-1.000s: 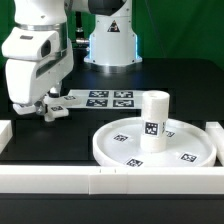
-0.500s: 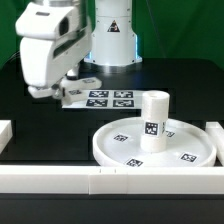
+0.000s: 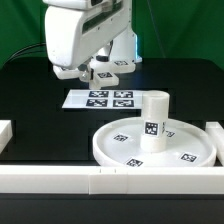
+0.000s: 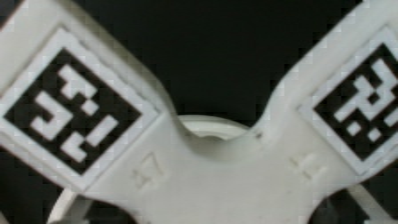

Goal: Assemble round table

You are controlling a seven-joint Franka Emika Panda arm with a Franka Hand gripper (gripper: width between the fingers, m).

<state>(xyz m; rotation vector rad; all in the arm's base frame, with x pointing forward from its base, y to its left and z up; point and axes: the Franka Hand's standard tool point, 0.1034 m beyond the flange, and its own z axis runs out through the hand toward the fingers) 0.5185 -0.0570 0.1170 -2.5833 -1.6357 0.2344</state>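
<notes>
Exterior view: the gripper [image 3: 95, 72] is clenched on the cross-shaped foot [image 3: 112, 66] above the marker board [image 3: 100, 99], well apart from the round disc [image 3: 112, 146], whose rim nearly meets the border rail [image 3: 60, 180].

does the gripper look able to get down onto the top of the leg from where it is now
Probably yes. The leg stands upright on the round disc with nothing above its top, and the gripper hangs higher up, toward the exterior view's left. It holds the cross-shaped foot.
</notes>
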